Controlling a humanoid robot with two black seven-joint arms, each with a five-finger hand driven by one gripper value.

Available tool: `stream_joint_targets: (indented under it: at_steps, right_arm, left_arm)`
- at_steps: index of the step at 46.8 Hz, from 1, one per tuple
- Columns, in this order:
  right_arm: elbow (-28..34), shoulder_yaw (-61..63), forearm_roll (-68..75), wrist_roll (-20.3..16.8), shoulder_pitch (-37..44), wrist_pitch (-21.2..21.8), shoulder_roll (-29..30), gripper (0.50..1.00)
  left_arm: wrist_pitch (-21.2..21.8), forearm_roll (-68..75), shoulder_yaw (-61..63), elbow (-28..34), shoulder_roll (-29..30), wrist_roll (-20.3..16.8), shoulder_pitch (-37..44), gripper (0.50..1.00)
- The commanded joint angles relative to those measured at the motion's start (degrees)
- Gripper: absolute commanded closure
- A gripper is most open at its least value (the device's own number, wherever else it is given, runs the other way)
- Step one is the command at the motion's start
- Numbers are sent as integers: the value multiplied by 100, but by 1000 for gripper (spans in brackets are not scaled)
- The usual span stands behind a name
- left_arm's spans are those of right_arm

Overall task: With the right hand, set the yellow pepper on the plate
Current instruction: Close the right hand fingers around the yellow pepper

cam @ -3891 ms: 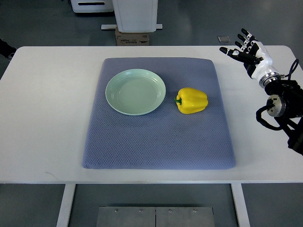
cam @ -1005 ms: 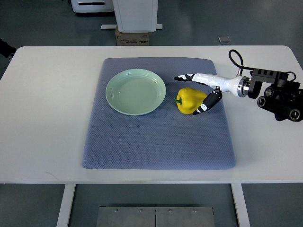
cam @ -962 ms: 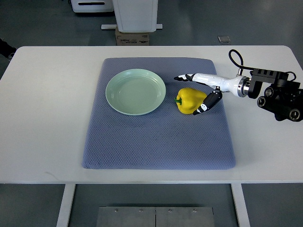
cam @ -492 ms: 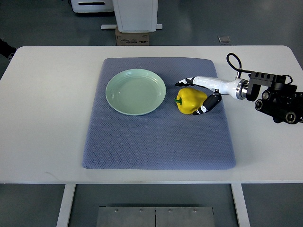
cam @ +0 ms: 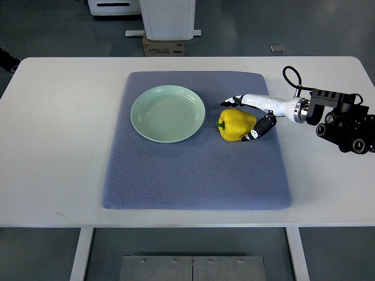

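The yellow pepper (cam: 234,125) lies on its side on the blue-grey mat (cam: 193,170), just right of the pale green plate (cam: 168,113), which holds nothing. My right hand (cam: 236,122) reaches in from the right and straddles the pepper. Its fingers (cam: 234,102) curve over the pepper's far side, and the thumb (cam: 253,133) sits against its near right side. The hand is still open around the pepper, which rests on the mat. The left arm is out of view.
The mat covers the middle of a white table (cam: 58,146). My right forearm and its black wrist unit (cam: 345,120) hover over the table's right side. A white machine base and a cardboard box (cam: 164,45) stand beyond the far edge.
My right hand came from the table's far right corner to the pepper. Over the last second its fingers drew in closer around the pepper, which has not moved.
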Motion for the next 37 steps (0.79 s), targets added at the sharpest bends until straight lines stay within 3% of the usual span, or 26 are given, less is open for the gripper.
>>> stream_joint_targets:
  at_steps: [1, 5, 15, 19, 24, 37]
  right_arm:
    - [-6, -8, 0, 1, -1, 1, 0, 607]
    - [-24, -43, -9, 1, -9, 1, 0, 632]
    - [-24, -184, -9, 9, -1, 1, 0, 760]
    - [-24, -184, -9, 9, -1, 1, 0, 841]
    - [-24, -184, -9, 9, 8, 10, 0, 998]
    - [-129, -140, 44, 18, 43, 19, 44, 1000]
  left_arm:
    - [0, 0, 0, 0, 0, 0, 0, 500]
    - [0, 0, 0, 0, 0, 0, 0, 500]
    - [0, 0, 0, 0, 0, 0, 0, 500]
    - [0, 0, 0, 0, 0, 0, 0, 500]
    - [0, 0, 0, 0, 0, 0, 0, 500]
    - [0, 0, 0, 0, 0, 0, 0, 500]
